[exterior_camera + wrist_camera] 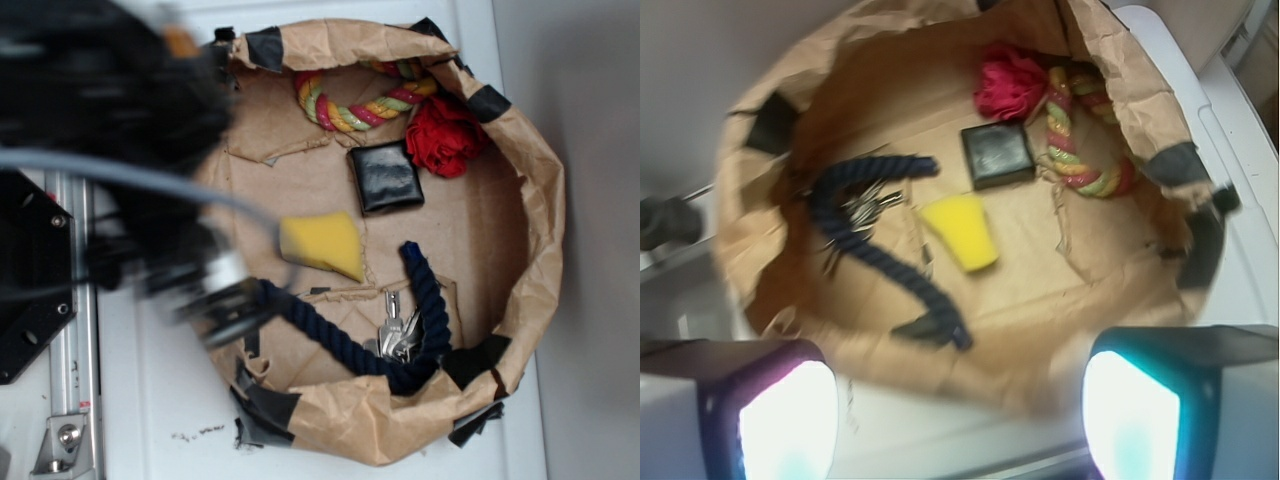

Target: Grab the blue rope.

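The approach is in hand, with nothing grasped yet; the blue rope (872, 232) lies curved inside the brown paper basket (1120, 70), around a bunch of keys (866, 207), beside the yellow sponge (962, 230); the claw (950, 405) hovers at the basket's near rim, jaws spread apart and empty; next it likely must descend over the rope's near end.

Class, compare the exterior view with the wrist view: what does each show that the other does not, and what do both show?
Only the exterior view shows the blurred robot arm and the metal rail at the left.

Only the wrist view shows the claw from behind, its two lit fingertips spread wide apart.

Both show the brown paper bag, holding the blue rope curved around the keys, the yellow sponge, the black square wallet, the red fabric flower and the striped rope.
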Robot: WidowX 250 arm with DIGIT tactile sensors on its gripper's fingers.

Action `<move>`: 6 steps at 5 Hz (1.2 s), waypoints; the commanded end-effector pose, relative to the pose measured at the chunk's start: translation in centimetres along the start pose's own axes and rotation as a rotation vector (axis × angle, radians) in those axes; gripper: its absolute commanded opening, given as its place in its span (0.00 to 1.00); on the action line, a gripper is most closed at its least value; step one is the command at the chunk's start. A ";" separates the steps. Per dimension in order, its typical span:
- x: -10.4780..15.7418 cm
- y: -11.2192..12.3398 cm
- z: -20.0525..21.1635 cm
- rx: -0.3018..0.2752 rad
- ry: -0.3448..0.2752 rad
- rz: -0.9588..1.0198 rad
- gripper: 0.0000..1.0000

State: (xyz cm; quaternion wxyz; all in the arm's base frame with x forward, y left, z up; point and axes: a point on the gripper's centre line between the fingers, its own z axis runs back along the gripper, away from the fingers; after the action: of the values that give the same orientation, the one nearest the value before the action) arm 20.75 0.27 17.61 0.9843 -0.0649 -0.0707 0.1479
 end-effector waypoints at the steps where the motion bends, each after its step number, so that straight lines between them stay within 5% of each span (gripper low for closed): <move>1: 3.6 -2.8 -4.3 -0.088 0.009 0.028 1.00; 2: 3.7 -5.1 -7.2 -0.071 0.045 -0.005 1.00; 4: 5.6 -4.9 -11.5 -0.069 0.091 0.060 1.00; 6: 6.6 -8.4 -13.2 -0.172 0.092 0.081 1.00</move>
State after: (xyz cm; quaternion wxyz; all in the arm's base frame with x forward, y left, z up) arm 30.64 -6.06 5.41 0.9696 -0.1499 -0.0068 0.1934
